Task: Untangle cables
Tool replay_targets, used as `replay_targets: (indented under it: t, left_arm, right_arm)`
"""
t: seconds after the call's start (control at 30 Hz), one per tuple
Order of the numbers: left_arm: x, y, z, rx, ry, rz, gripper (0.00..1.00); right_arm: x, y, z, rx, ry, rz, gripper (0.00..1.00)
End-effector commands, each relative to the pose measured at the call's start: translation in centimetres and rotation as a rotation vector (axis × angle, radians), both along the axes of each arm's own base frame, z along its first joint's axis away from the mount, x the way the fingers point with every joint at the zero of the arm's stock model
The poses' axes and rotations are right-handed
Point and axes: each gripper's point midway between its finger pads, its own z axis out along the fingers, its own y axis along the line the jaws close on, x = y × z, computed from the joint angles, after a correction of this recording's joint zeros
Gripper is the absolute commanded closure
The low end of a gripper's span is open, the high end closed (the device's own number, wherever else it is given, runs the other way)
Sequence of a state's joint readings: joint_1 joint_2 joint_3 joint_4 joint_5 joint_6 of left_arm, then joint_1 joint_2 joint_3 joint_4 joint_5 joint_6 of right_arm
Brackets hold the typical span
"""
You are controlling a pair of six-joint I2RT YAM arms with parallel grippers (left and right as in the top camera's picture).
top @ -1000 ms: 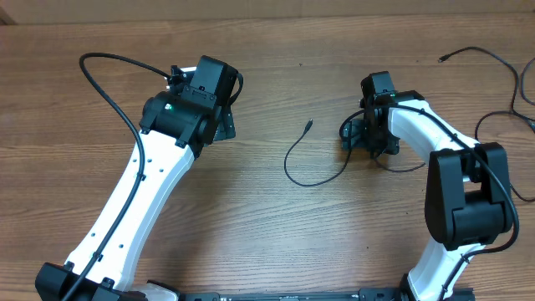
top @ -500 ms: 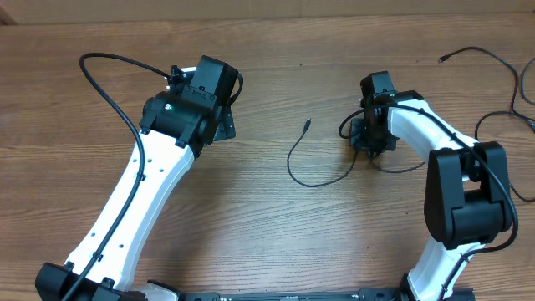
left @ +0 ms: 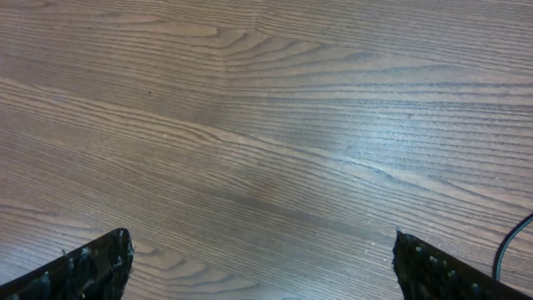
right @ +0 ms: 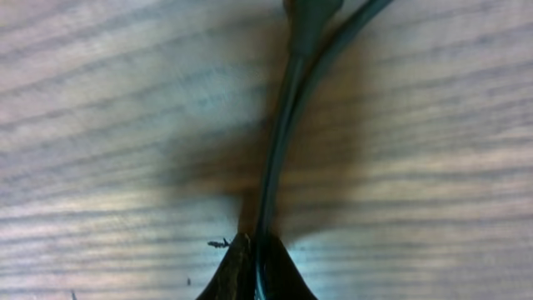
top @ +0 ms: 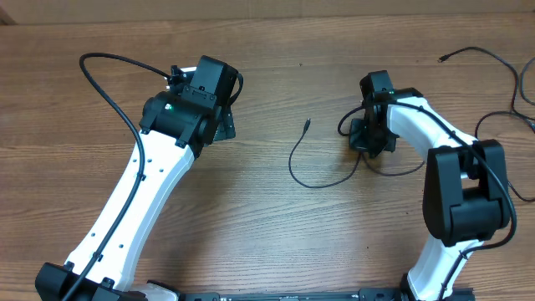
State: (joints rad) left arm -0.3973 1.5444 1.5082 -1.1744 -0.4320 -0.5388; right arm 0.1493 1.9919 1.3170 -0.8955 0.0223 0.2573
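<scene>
- Your right gripper is pinched tight on a thin black cable. In the wrist view the cable runs from the fingertips toward 12 o'clock, where a second strand joins it side by side.
- From overhead, the right gripper points down at the table. The cable leaves it toward 8 o'clock and bows into an open loop lying flat on the wood.
- The loop ends in a small plug at 9 o'clock of the gripper, apart from it.
- The other cables lie at 2 o'clock of the right gripper, near the table's far right edge.
- Your left gripper stands wide, with only bare table between its fingers.
- From overhead, the left gripper sits at 9 o'clock of the plug, well apart from the cable.
</scene>
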Motion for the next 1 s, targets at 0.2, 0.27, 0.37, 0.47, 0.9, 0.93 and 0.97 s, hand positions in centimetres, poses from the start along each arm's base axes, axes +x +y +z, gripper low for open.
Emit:
replay_targets:
  t: [0.2,0.27,0.37,0.47,0.9,0.93,0.97]
  left_arm:
    - [-0.1,0.5,0.8,0.017,-0.023,-0.004,0.0]
    - [-0.1,0.5,0.8,0.016,-0.024,-0.004,0.0]
    - [-0.1,0.5,0.8,0.016,-0.024,-0.004,0.01]
    - [-0.1,0.5,0.8,0.016,-0.024,-0.004,0.01]
    - [-0.1,0.5,0.8,0.017,-0.023,-0.004,0.0]
    - [-0.1,0.5,0.8,0.017,-0.023,-0.004,0.0]
    - [-0.1,0.5,0.8,0.017,-0.023,-0.004,0.0]
  right_arm:
    - [7.4,0.5,13.4,0.009,-0.194,-0.009,0.96]
    - [8.7,0.4,17.2,0.003,-0.275,-0.014,0.96]
    - [10.6,-0.5,22.8,-0.036,-0.417,-0.034,0.96]
    - [11.3,-1.2,26.2,-0.049,-0.502,-0.054,0.96]
    - [7.3,-0.2,24.8,0.02,-0.326,0.031,0.96]
    - [6.8,0.0,24.3,0.02,-0.302,0.058,0.96]
    - [6.3,0.2,23.7,0.022,-0.273,0.08,0.96]
